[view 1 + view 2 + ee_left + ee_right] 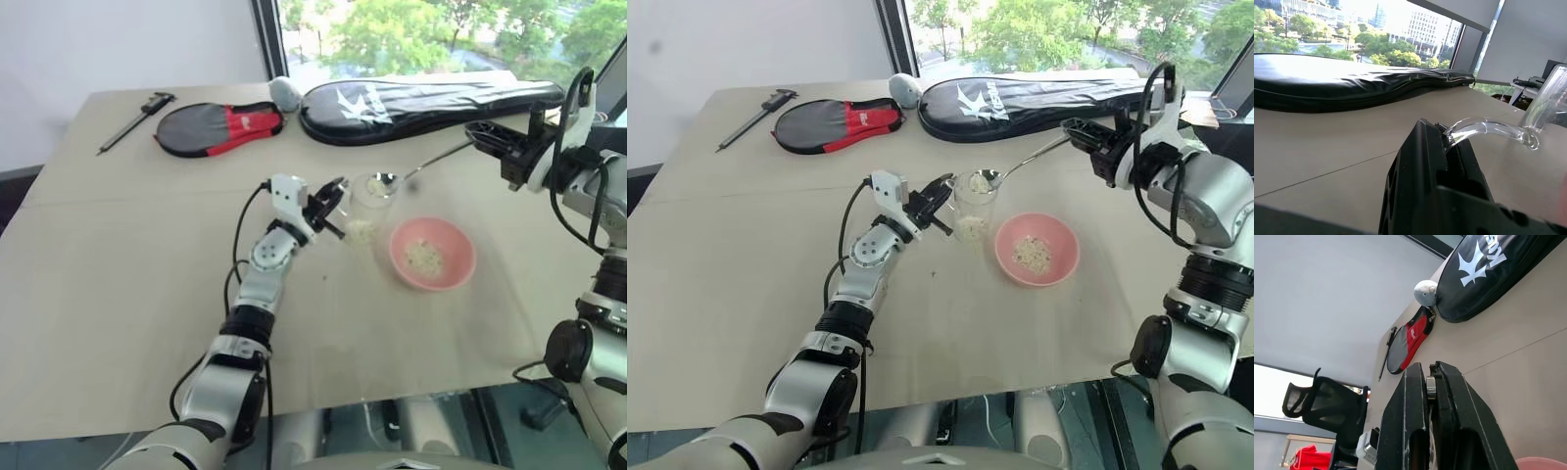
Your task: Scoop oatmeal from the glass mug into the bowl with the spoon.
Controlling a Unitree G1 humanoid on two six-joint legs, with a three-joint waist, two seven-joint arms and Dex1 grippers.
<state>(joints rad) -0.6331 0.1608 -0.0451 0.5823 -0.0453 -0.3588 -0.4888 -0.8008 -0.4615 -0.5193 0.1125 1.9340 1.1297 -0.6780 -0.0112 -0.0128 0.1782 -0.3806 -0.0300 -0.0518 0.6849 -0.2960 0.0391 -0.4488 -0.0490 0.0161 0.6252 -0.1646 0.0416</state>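
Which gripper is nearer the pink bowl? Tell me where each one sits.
Left. The left gripper is shut on the glass mug's handle, just beside the bowl. The right gripper holds the spoon by its handle, farther off beyond the bowl.

Bright daylight thru window [431, 34], glare outside, soft shadows, sharp pics

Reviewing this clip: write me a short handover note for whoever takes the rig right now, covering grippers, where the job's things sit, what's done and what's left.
Left gripper: shut on the handle of the glass mug, steadying it on the table.
Right gripper: shut on the handle end of the spoon; the spoon's bowl sits over the mug's mouth with oatmeal on it.
Oatmeal: some left at the bottom of the mug, some already in the bowl.
The bowl stands beside the mug, on the right arm's side.
Done: at least one scoop is in the bowl.
Left: carry this spoonful over the bowl, tip it out, repeat.
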